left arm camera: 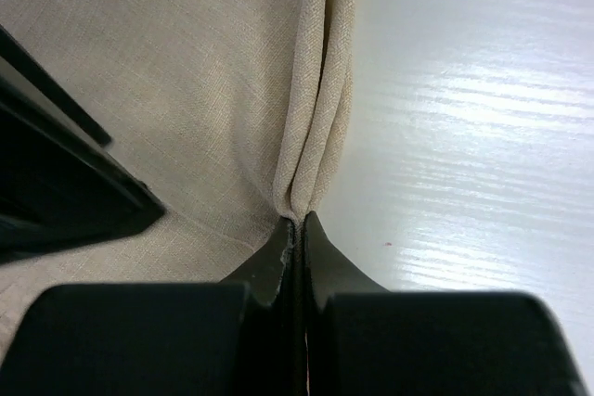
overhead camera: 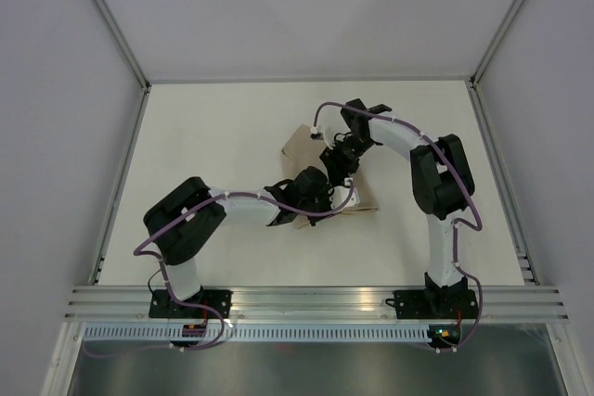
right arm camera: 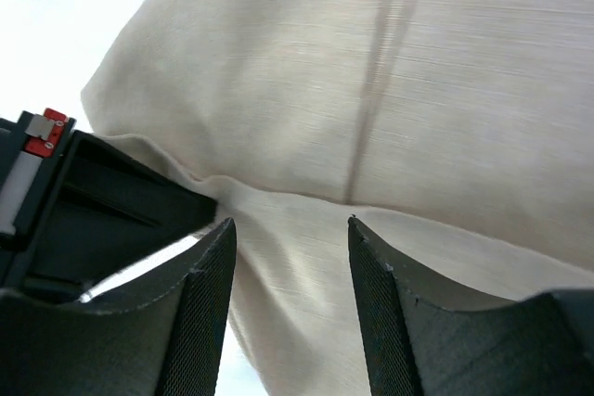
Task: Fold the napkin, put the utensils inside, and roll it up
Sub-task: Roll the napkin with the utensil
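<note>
The beige napkin (overhead camera: 299, 143) lies bunched in the middle of the table, partly hidden under both arms. My left gripper (overhead camera: 313, 196) is shut on a pinched, doubled edge of the napkin (left arm camera: 311, 136); in the left wrist view its jaws (left arm camera: 297, 222) meet tightly on the fold. Just beyond it, my right gripper (overhead camera: 337, 162) hovers over the cloth. Its fingers (right arm camera: 209, 266) stand apart, with the napkin (right arm camera: 371, 71) lying behind the gap and not clamped. The utensils are out of view.
The white table (overhead camera: 213, 127) is bounded by grey walls at the back and sides and a metal rail (overhead camera: 316, 299) at the near edge. The left gripper's dark body (right arm camera: 93, 210) sits close beside my right fingers.
</note>
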{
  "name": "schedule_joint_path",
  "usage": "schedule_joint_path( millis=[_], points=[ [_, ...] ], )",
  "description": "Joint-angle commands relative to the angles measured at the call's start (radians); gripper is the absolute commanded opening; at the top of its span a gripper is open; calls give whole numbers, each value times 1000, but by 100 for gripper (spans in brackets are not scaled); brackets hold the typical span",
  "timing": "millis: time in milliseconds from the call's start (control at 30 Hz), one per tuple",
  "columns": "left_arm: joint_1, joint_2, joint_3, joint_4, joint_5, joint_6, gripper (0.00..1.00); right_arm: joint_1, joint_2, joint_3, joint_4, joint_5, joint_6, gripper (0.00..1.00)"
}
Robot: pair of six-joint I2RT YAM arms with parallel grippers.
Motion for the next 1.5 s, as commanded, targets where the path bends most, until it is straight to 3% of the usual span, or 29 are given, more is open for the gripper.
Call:
schedule_joint_path(
  millis=[0, 300, 633, 833, 1100, 1467],
  points=[
    [12, 11, -55, -15, 119, -109, 2, -53, -93, -52, 181, 14, 99, 58],
    [98, 40, -59, -8, 286, -190, 2, -197, -260, -239, 429, -29, 155, 57],
    [205, 112, -24, -24, 464, -270, 2, -233, -574, -618, 615, -116, -142, 63],
    [233, 149, 16, -51, 518, -288, 2, -182, -663, -759, 624, -103, -326, 65],
    [247, 210, 83, -100, 565, -308, 2, -33, -736, -885, 764, 15, -355, 73],
    [248, 226, 112, -131, 559, -319, 2, 85, -648, -905, 850, 137, -385, 76]
  ],
)
